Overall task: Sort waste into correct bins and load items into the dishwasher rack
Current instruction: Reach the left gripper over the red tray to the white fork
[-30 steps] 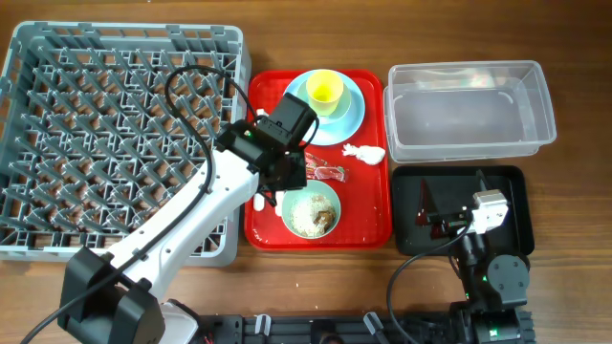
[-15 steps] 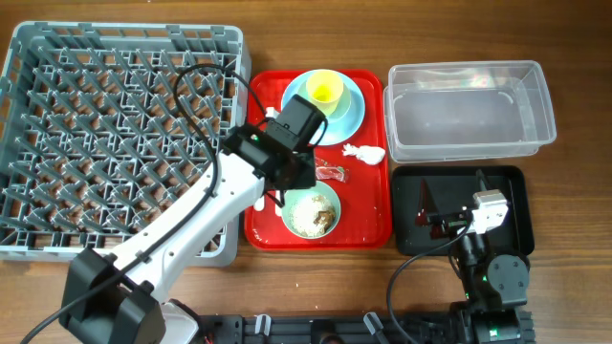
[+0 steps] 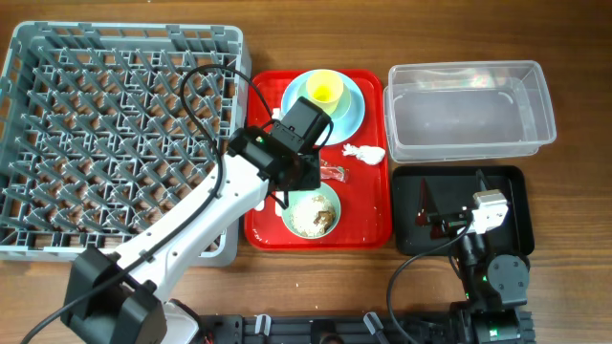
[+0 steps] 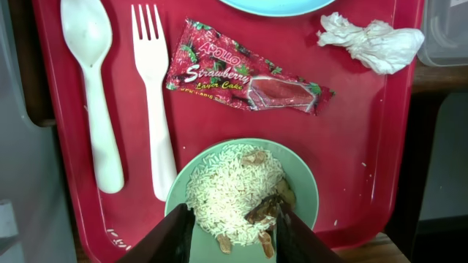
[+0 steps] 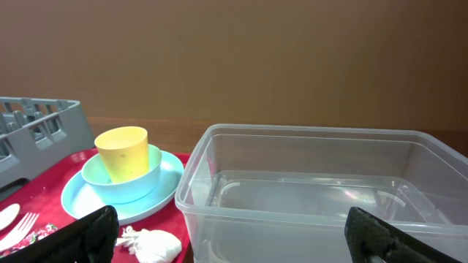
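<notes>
Wrapper [image 4: 245,79], crinkled red foil (strawberry print)

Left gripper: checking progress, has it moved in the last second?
Yes. The left gripper shifted across the red tray, away from the dishwasher rack, toward the pale green bowl.

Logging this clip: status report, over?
Left gripper open above pale green bowl, rice inside. Right gripper open, holding nothing. Wrapper, tissue on red tray, unsorted. Nothing blocking.
</notes>
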`<state>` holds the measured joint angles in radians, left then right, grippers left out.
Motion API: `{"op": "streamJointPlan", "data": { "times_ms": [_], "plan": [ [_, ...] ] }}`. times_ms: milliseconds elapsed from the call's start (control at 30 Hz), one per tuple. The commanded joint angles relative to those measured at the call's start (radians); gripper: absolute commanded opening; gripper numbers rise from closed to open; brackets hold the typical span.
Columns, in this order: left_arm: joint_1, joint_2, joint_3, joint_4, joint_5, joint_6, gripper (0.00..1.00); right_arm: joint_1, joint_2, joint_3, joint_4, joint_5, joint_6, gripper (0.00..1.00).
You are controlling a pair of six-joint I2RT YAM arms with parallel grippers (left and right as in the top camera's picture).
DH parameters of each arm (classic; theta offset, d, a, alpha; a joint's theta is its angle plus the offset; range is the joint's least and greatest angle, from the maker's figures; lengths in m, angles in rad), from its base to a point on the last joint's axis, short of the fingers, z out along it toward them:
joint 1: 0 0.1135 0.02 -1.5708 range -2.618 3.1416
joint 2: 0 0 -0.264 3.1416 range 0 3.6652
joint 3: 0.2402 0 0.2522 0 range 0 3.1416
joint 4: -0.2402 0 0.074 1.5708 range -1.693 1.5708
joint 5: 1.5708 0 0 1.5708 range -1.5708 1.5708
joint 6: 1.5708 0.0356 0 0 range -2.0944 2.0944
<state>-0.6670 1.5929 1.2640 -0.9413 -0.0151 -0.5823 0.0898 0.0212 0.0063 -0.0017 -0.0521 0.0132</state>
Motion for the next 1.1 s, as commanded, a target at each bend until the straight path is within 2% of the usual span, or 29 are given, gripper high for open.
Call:
{"op": "streamJointPlan", "data": {
  "times_ms": [0,167,333,400,433,533,600,700,767,900,1000,1033,1067],
  "plan": [
    [-0.003,0.012,-0.004,0.016,-0.029,-0.011,0.36,-0.005,-0.004,-0.001,0.003,-0.005,-0.006,1.0],
    [-0.003,0.037,-0.004,0.029,-0.034,-0.011,0.35,-0.005,-0.004,-0.001,0.003,-0.005,-0.006,0.99],
    [-0.002,0.112,-0.004,0.044,-0.038,-0.01,0.39,-0.005,-0.004,-0.001,0.003,-0.005,-0.006,1.0],
    [0.002,0.131,-0.004,0.043,-0.1,-0.01,0.42,-0.005,-0.004,-0.001,0.003,-0.005,-0.006,1.0],
    [0.006,0.132,-0.004,0.041,-0.129,-0.011,0.4,-0.005,-0.004,-0.001,0.003,-0.005,-0.006,1.0],
    [0.045,0.132,-0.004,0.022,-0.139,-0.053,0.41,-0.005,-0.004,-0.001,0.003,-0.005,-0.006,1.0],
    [0.077,0.131,-0.004,-0.018,-0.083,-0.061,0.46,-0.005,-0.004,-0.001,0.003,-0.005,-0.006,1.0],
    [0.123,0.131,-0.004,-0.065,0.093,0.035,0.47,-0.005,-0.004,-0.001,0.003,-0.005,-0.006,1.0],
    [0.144,0.131,-0.004,-0.042,0.077,0.036,0.46,-0.005,-0.004,-0.001,0.003,-0.005,-0.006,1.0],
    [0.195,0.129,0.0,0.124,0.124,0.024,0.45,-0.005,-0.004,-0.001,0.003,-0.005,-0.006,1.0],
    [0.209,0.132,0.0,0.097,0.037,-0.037,0.48,-0.005,-0.004,-0.001,0.003,-0.005,-0.006,1.0],
    [0.209,0.134,-0.002,0.078,0.015,-0.035,0.46,-0.005,-0.004,-0.001,0.003,-0.005,-0.006,1.0],
    [0.208,0.138,-0.004,0.068,0.014,-0.036,0.35,-0.005,-0.004,-0.001,0.003,-0.005,-0.006,1.0]
  ]
}}
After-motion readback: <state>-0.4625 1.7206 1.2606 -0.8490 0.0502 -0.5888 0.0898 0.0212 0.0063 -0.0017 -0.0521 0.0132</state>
